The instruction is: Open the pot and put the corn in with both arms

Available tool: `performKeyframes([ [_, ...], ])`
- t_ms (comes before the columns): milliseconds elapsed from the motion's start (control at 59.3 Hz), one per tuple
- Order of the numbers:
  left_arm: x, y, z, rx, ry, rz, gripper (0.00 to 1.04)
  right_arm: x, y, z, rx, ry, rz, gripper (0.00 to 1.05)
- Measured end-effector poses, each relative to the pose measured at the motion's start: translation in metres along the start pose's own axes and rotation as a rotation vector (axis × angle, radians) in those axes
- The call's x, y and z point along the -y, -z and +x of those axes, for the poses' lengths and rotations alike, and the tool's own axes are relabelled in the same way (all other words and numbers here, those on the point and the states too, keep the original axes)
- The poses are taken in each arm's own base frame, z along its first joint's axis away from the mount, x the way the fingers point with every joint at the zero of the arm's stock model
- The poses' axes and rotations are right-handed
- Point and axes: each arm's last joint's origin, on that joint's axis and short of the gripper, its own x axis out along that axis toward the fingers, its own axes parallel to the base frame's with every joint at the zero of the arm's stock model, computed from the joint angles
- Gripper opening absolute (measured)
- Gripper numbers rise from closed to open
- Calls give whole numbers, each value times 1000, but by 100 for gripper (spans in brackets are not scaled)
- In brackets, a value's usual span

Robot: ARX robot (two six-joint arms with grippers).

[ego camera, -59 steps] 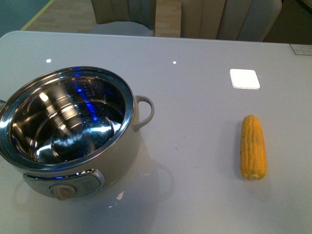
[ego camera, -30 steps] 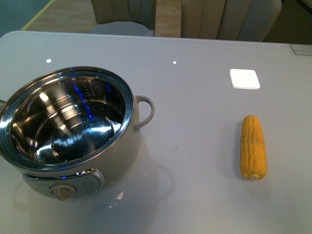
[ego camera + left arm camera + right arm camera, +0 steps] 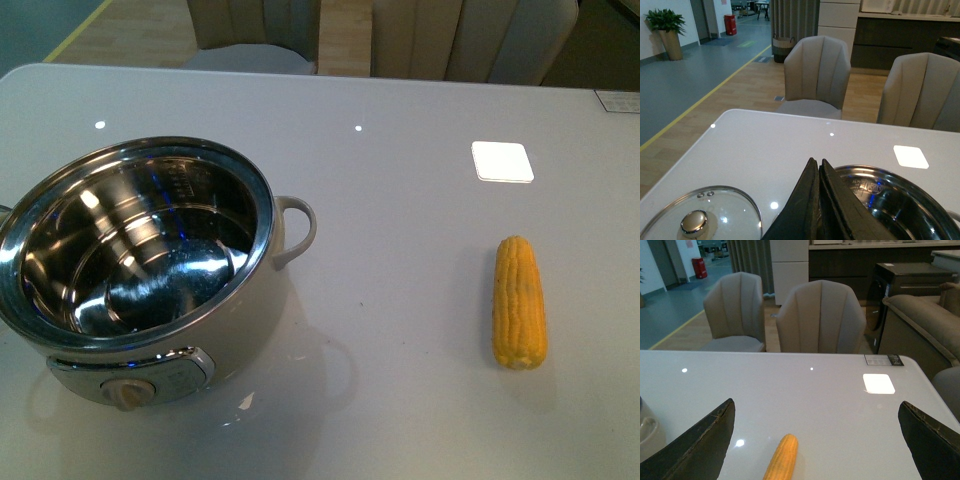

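Note:
The cream-white pot [image 3: 140, 250] stands open at the table's left, its steel bowl empty. It also shows in the left wrist view [image 3: 890, 200]. Its glass lid [image 3: 700, 220] lies flat on the table beside it, seen only in the left wrist view. The corn [image 3: 519, 301] lies on the table at the right, well apart from the pot. My left gripper [image 3: 816, 162] is shut and empty, back from the pot. My right gripper [image 3: 817, 415] is wide open, with the corn [image 3: 782, 458] on the table some way ahead of it. Neither arm shows in the front view.
The white table [image 3: 400, 200] carries a bright square light reflection [image 3: 501, 161]. Grey chairs [image 3: 815, 75] stand behind the far edge. A small label [image 3: 882, 359] lies near the far right corner.

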Motion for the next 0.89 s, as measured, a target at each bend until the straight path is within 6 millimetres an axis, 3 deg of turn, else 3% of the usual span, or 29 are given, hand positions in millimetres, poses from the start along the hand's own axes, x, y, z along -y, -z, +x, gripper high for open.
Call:
performKeyframes([
  [118,9,-3,-7,13,16,2,3,0,0,0,0,0,0,96],
  [894,9,-8,-33,31,11,2,3,0,0,0,0,0,0,96],
])
